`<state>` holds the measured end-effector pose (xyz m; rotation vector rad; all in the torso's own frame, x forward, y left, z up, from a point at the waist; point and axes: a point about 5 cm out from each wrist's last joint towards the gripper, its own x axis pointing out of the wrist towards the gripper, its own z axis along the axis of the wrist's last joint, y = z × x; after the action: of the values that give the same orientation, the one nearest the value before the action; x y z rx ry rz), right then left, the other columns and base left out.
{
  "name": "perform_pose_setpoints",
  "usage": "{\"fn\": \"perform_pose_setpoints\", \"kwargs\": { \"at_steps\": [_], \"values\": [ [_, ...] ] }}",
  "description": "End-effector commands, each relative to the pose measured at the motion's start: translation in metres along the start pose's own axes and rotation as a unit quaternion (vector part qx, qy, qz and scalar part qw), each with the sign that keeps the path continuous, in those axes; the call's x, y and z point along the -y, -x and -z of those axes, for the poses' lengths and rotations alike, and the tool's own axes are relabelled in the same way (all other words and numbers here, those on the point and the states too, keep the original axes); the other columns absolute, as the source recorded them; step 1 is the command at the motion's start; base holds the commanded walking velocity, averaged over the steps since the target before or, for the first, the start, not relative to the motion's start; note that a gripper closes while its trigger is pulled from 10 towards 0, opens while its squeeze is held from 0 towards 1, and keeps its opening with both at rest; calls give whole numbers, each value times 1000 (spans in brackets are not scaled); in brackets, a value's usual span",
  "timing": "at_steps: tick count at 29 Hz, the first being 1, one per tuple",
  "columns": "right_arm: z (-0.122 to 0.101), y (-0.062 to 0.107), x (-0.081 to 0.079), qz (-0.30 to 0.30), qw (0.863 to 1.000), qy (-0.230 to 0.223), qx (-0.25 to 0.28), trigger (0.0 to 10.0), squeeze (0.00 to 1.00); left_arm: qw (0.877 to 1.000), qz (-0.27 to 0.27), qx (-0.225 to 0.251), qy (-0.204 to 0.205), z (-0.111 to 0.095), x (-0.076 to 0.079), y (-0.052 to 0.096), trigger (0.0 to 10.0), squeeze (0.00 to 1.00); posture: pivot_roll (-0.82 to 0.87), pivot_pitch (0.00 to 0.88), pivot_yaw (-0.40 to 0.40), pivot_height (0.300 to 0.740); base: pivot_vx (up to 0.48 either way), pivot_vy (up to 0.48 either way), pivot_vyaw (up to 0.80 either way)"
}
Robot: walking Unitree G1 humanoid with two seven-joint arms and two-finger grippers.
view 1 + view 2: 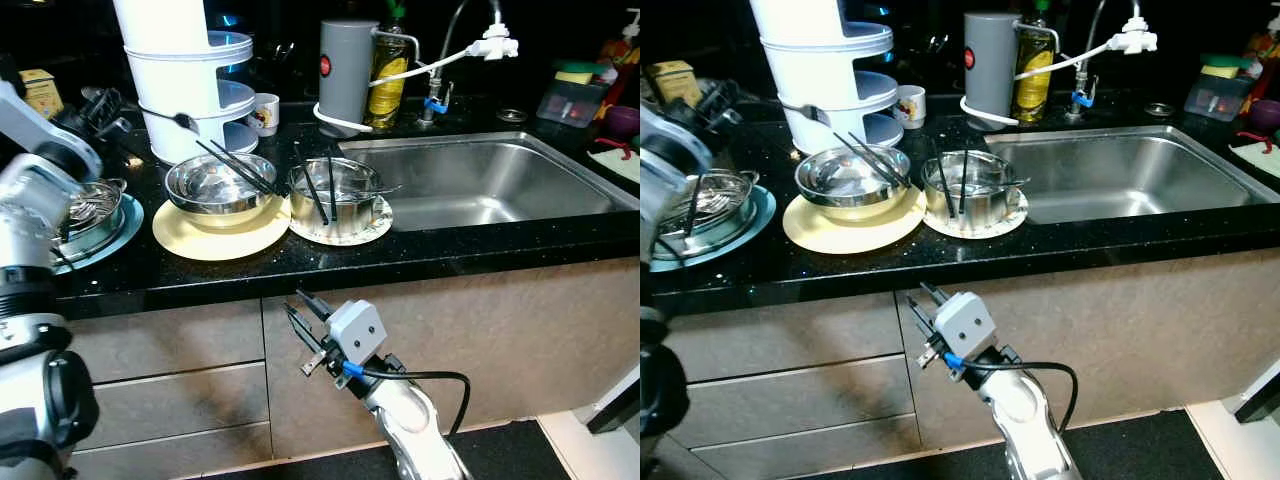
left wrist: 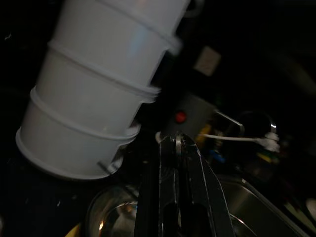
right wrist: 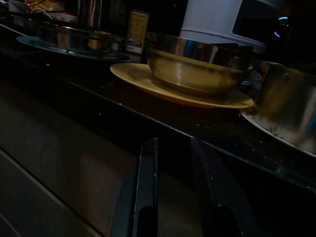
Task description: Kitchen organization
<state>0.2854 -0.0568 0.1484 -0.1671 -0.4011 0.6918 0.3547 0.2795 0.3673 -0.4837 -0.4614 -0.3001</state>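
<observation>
Counter uncleared | we see steel bowls [image 1: 220, 183] with chopsticks [image 1: 318, 185] on plates, nine o'clock of sink [image 1: 480, 180] | right gripper [image 1: 305, 330] parted, empty, below counter | left gripper [image 2: 180, 163] clenched on a fork | sorting unstarted, we judge

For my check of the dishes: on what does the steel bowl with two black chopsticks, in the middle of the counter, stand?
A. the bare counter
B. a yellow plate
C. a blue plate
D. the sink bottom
B: the steel bowl sits on a yellow plate on the black counter.

A home kitchen, seemingly: steel sink [image 1: 480, 180]; black counter [image 1: 300, 260]; bowls [image 1: 220, 183].
</observation>
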Motion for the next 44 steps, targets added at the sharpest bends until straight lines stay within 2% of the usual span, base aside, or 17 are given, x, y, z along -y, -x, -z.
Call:
{"fn": "perform_pose_setpoints", "kwargs": {
  "at_steps": [1, 5, 7, 12, 16, 17, 18, 21, 22, 25, 26, 30, 31, 32, 35, 40, 44],
  "values": [
    [0, 1, -2, -5, 1000, -5, -2, 10000, 0, 999, 24, -12, -17, -4, 1, 4, 0, 0, -24, 94, 9, 740, 0, 0, 0],
    [0, 2, -2, -5, 1000, -6, -2, 10000, 0, 999, 41, -12, -17, -8, 2, 6, 0, 0, -24, 97, 8, 740, 0, 0, 0],
    [0, 2, -2, -6, 1000, -6, -3, 10000, 0, 997, 82, -6, 0, -14, 8, 9, 0, 0, -24, 99, 6, 740, 0, 0, 0],
    [0, 2, -2, -7, 1000, -6, -3, 10000, 0, 995, 99, -3, 10, -16, 11, 10, 0, 0, -24, 98, 6, 740, 0, 0, 0],
    [0, 2, -3, -8, 1000, -7, -4, 10000, 0, 988, 148, 12, 51, -21, 19, 14, 0, 0, -23, 100, 5, 740, 0, 0, 0],
    [0, 2, -3, -10, 1000, -8, -4, 10000, 0, 979, 185, 23, 86, -23, 26, 17, 0, 0, -23, 100, 4, 740, 0, 0, 0],
    [0, 2, -3, -10, 1000, -8, -4, 10000, 0, 979, 185, 23, 86, -23, 26, 17, 0, 0, -23, 100, 4, 740, 0, 0, 0],
    [1, 2, -4, -11, 1000, -8, -5, 10000, 0, 954, 259, 29, 145, -19, 42, 27, 0, 0, -23, 100, 4, 740, 0, 0, 0],
    [1, 2, -4, -11, 1000, -8, -5, 10000, 0, 954, 259, 29, 145, -19, 42, 27, 0, 0, -23, 100, 4, 740, 0, 0, 0],
    [1, 2, -4, -11, 1000, -9, -5, 10000, 0, 936, 301, 3, 180, -3, 53, 34, 0, 0, -23, 100, 4, 740, 0, 0, 0],
    [1, 2, -4, -11, 1000, -9, -5, 10000, 0, 936, 301, 3, 180, -3, 53, 34, 0, 0, -23, 100, 4, 740, 0, 0, 0],
    [2, 4, -4, -9, 1000, -10, -8, 10000, 0, 905, 364, -21, 218, 11, 67, 49, 0, 0, -25, 106, 8, 740, 0, 0, 0],
    [2, 4, -4, -9, 1000, -10, -8, 10000, 0, 905, 364, -21, 218, 11, 67, 49, 0, 0, -25, 106, 8, 740, 0, 0, 0],
    [2, 4, -4, -9, 1000, -11, -9, 10000, 0, 897, 381, -35, 220, 15, 72, 55, 0, 0, -25, 106, 8, 740, 0, 0, 0],
    [4, 6, -5, -10, 1000, -12, -12, 10000, 0, 882, 414, -102, 202, 33, 82, 72, 0, 0, -25, 106, 8, 740, 0, 0, 0],
    [7, 7, -6, -11, 1000, -13, -19, 10000, 0, 878, 415, -154, 182, 44, 82, 83, 0, 0, -25, 106, 8, 740, 0, 0, 0],
    [24, 15, -7, -16, 997, -2, -73, 10000, 0, 878, 403, -212, 148, 59, 81, 98, 0, 0, -23, 110, 7, 740, 0, 0, 0]
  ]
}}
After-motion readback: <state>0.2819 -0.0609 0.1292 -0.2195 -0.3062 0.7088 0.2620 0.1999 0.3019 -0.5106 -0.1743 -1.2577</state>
